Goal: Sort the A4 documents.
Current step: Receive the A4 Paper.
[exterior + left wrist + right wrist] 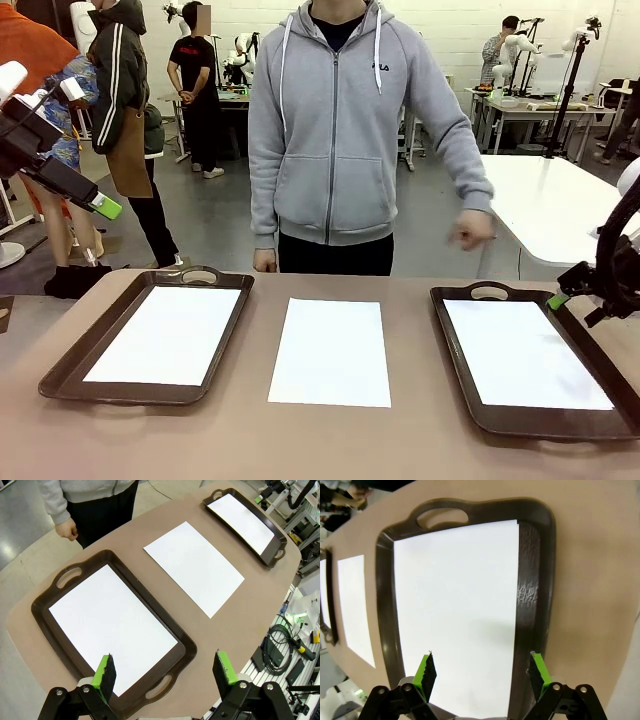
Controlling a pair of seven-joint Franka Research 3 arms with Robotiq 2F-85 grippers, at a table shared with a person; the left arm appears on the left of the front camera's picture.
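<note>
Three white A4 documents show. One lies in the left tray point(62, 370), one sheet point(332, 352) lies bare on the table between the trays, and one lies in the right tray point(455, 350). My left gripper point(102, 206) hangs open, high above the table's left edge. From its wrist I see its open jaws point(165, 672) over the near end of the left tray's sheet point(110, 625). My right gripper point(577, 307) is open beside the right tray's far right rim. Its wrist view has it point(482, 672) open, holding nothing, over that tray's sheet point(457, 605).
A person in a grey hoodie stands at the far side of the table, one hand point(472, 230) raised and blurred, the other hand point(265, 262) at the table edge. Cables and tools point(285, 650) lie off the table on my side.
</note>
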